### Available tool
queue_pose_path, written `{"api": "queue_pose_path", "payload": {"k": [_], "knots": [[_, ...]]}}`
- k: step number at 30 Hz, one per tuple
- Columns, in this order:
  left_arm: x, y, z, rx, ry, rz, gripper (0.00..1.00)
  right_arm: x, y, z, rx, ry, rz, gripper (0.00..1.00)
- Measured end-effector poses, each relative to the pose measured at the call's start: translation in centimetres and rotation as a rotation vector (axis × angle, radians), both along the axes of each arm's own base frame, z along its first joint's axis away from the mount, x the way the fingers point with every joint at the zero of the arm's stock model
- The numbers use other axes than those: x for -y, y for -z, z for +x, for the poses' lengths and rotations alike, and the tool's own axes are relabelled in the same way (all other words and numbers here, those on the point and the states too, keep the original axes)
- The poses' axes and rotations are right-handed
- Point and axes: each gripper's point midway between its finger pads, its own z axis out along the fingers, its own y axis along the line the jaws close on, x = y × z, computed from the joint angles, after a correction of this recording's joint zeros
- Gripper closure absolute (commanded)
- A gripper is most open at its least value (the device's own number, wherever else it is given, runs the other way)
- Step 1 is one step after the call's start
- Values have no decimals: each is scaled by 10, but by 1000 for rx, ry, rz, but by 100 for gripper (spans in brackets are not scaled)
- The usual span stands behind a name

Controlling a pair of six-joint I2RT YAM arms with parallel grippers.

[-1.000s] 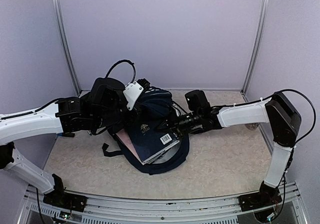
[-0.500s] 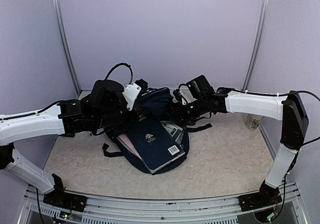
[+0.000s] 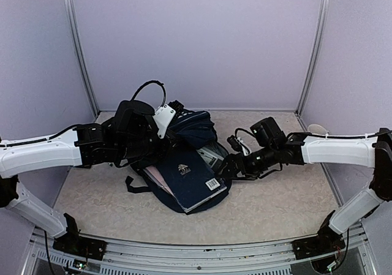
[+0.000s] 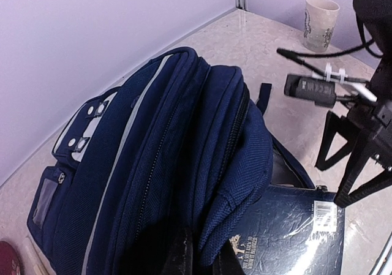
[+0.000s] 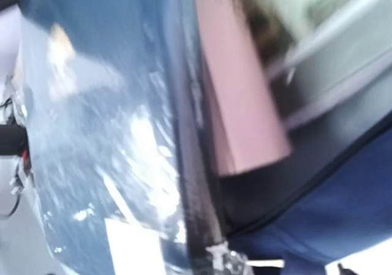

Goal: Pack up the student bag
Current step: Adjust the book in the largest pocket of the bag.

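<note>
1. The left arm [image 3: 43,155] reaches in low from the left. Its white forearm runs nearly level above the table [image 3: 275,207], and its black wrist bends over the far left part of the backpack [image 3: 195,127].
2. The left gripper [image 4: 202,259] is pinched closed on a fold of the backpack's navy fabric beside the zip opening. The left wrist view shows cloth bunched between its dark fingers [image 4: 182,256], and the bag's upper side stands raised there.
3. The right arm [image 3: 337,149] stretches in from the right with its forearm close to level. Its wrist angles down and left toward the bag's right edge.
4. The right gripper [image 3: 225,166] has its fingers spread apart with nothing between them. It sits just beside the bag's right edge, near a corner of the book [image 3: 190,180]; whether it touches either cannot be told.
5. The backpack lies at the middle of the table, somewhat toward the far side. Its mouth gapes toward the near right, showing the grey lining [image 4: 285,168].
6. The navy book lies flat in that mouth with its near end sticking out. A barcode label [image 3: 212,184] sits by its right corner, and a pink flat thing [image 3: 154,174] lies under its left side.
7. A cup [image 4: 320,22] stands at the far right of the table, well apart from the bag.
8. The right wrist view is blurred, showing only glossy cover, pink edge and navy cloth close up.
</note>
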Motion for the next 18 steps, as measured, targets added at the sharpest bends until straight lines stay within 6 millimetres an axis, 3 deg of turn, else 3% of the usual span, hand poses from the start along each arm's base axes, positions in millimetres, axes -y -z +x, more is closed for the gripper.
{"api": "queue_pose_path", "payload": {"k": [2,6,12,18], "knots": [[0,-1,0,2,0,-2,100,-5,15,-8,-56,-23,34,16],[0,-1,1,5,-4,-3,100,-26,23,-9,-93,-81,110,28],[0,-1,1,7,-6,-3,100,-48,14,-17,-97,-160,196,32],[1,-2,1,6,-2,-8,100,-61,13,-14,-130,-172,271,54]]}}
